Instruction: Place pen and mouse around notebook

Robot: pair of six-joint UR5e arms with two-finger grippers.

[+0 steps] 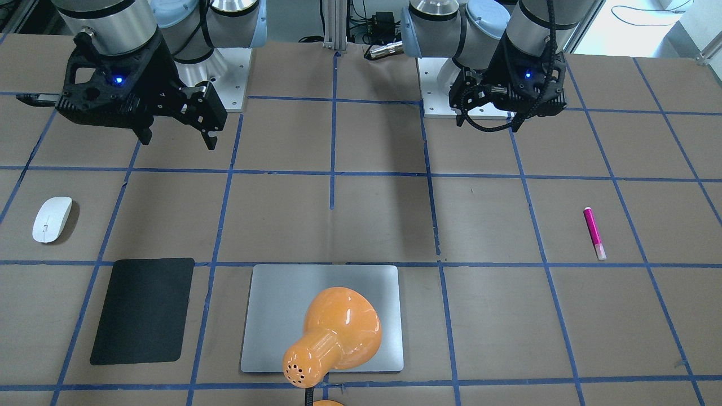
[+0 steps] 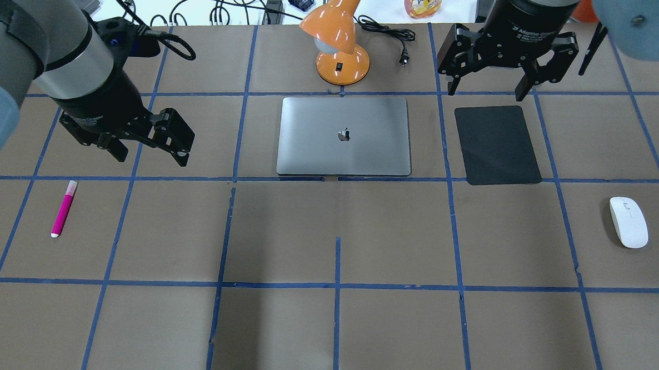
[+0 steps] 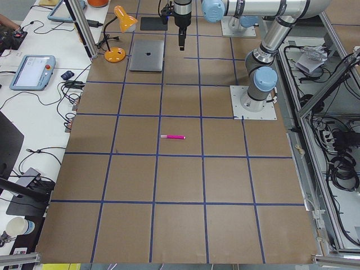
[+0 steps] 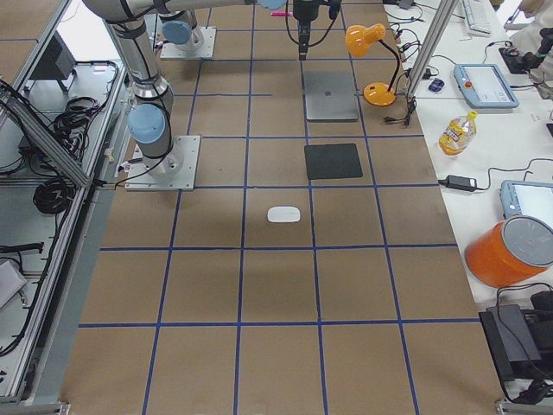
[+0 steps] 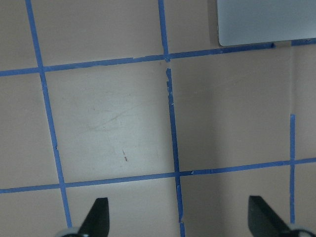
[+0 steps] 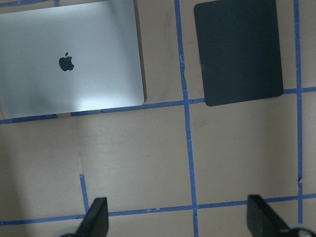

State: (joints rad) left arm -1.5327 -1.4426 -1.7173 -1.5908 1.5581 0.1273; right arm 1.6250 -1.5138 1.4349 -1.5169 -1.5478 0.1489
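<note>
On the table's far middle, notebook [image 2: 344, 135] lies flat; black mat [image 2: 497, 145] near its right. Pen [image 2: 64, 208] lies well off to the left, mouse [image 2: 628, 222] well off right, beyond the mat. Left gripper [image 2: 151, 156] hangs between pen and notebook, jaws spread, empty. Right gripper [image 2: 485, 91] hangs short of the mat's near edge, jaws spread, empty.
</note>
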